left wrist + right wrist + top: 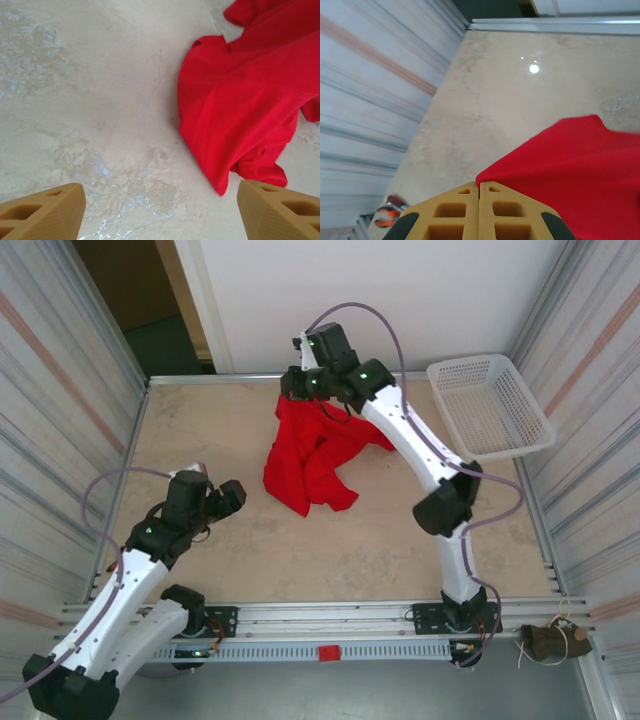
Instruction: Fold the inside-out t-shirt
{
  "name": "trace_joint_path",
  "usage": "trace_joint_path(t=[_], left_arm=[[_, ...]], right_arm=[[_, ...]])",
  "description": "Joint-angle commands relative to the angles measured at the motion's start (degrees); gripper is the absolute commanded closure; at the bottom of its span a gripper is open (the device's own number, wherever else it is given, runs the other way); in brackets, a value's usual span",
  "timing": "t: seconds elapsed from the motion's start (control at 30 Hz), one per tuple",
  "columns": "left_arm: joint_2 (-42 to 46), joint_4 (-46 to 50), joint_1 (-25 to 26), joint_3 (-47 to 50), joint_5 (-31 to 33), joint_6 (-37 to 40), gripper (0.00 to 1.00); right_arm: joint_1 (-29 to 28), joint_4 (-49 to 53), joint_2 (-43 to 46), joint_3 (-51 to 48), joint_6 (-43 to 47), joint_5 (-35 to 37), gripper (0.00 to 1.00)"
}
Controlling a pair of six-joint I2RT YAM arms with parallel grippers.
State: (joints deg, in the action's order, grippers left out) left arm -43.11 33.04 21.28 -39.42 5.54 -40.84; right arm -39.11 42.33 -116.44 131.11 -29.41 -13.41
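Left gripper [160,189] stood wide open and empty above the bare worktop [100,100], near its left edge. Right gripper [479,186] was clamped shut on an edge of the crumpled red t-shirt [310,460], which lay near the middle of the far edge.

Crumpled red t-shirt [310,455] and white basket [490,405] lie on a seemingly marbled table [230,540].

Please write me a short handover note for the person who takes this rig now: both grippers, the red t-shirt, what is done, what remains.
Right gripper: jaws shut on the far edge of the t-shirt.
Left gripper: jaws open, holding nothing, over bare table left of the shirt.
T-shirt: crumpled heap, mid-table toward the far side.
Done: one edge gripped; no fold yet.
To do: spread it flat, then fold.
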Motion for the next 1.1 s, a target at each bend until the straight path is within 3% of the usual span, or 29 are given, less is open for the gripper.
trace_joint_path(t=[0.0,0.1,0.23,0.27,0.3,0.33,0.37,0.4,0.63,0.77,1.07], left_arm=[[-0.53,1.68,-0.60,-2.89,-1.32,2.28,0.20],[-1.95,1.86,-0.80,-3.98,-1.76,2.93,0.20],[-3.49,0.80,-0.97,-4.38,-2.54,3.13,0.20],[-4.17,0.14,-0.96,-4.31,-2.74,3.13,0.20],[-4.98,-0.51,-0.97,-4.37,-2.89,3.12,0.20],[-5.83,-0.92,-0.97,-4.51,-3.07,3.25,0.20],[-6.86,-1.42,-0.94,-4.78,-3.27,3.51,0.20],[-7.94,-1.82,-0.97,-5.11,-3.34,3.78,0.20],[-16.31,-5.96,-0.99,-7.09,-2.38,6.08,0.18],[-23.58,-8.12,-2.98,-8.81,-1.15,7.71,0.18],[-38.82,-12.85,-11.26,-12.62,-10.32,3.70,0.17]], right_arm=[[-2.66,-7.89,15.12,-19.29,1.05,1.67,1.00],[-2.44,-16.71,29.98,-47.55,-4.43,6.43,1.00],[1.02,-19.88,41.79,-74.74,-12.46,12.71,1.00],[2.24,-19.29,43.48,-78.86,-14.11,14.33,0.85],[3.44,-18.35,44.78,-81.43,-15.01,15.21,0.63],[4.14,-17.66,45.69,-82.63,-15.02,16.04,0.51],[4.22,-16.56,46.43,-82.87,-14.85,18.04,0.42],[4.48,-15.91,46.80,-82.38,-14.44,18.55,0.39],[3.94,-15.17,38.47,-71.05,-9.13,14.20,0.37],[1.89,-15.23,31.13,-64.63,-5.59,13.11,0.29],[1.96,-13.60,9.07,-46.59,-0.02,5.55,0.18]])
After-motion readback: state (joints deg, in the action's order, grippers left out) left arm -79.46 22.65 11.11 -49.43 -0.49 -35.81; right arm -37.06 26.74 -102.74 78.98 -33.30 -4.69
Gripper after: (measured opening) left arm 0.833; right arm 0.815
